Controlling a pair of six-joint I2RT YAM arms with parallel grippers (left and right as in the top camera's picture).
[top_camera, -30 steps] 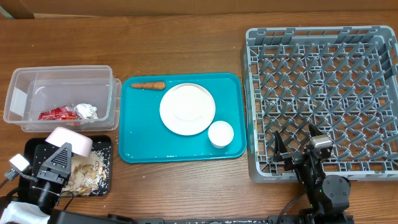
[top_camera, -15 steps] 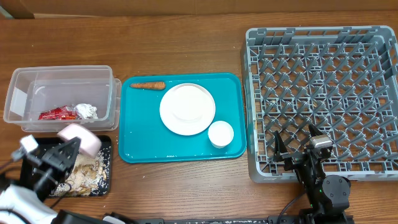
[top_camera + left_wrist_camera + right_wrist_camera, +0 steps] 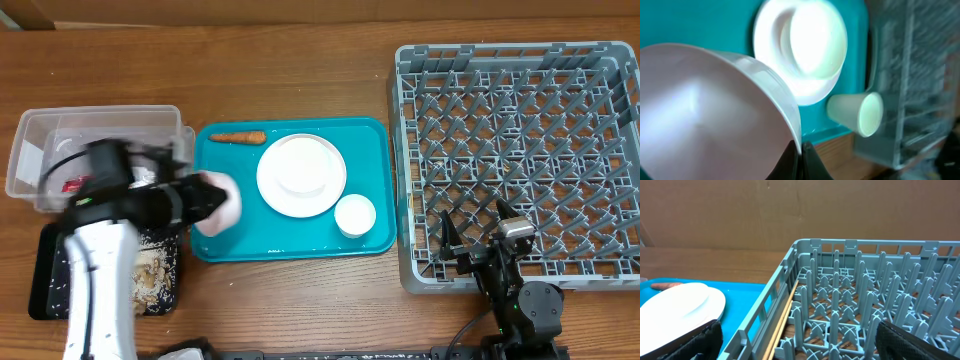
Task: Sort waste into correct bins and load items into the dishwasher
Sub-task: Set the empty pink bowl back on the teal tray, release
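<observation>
The left tool (image 3: 801, 159) pinches the rim of the shallow light pink bowl (image 3: 220, 204), holding it above the left end of the flat teal plastic tray (image 3: 235, 245), well apart from the large grey lattice dish rack (image 3: 520, 130) at the right of the tabletop (image 3: 300, 60); the right tool (image 3: 475, 232) sits spread by the rack's near wall. To load it well, the bowl should pass above the round white plate (image 3: 300, 175) and small white cup (image 3: 355, 215), then go on edge between upright pegs. No brand, label or writing is readable.
</observation>
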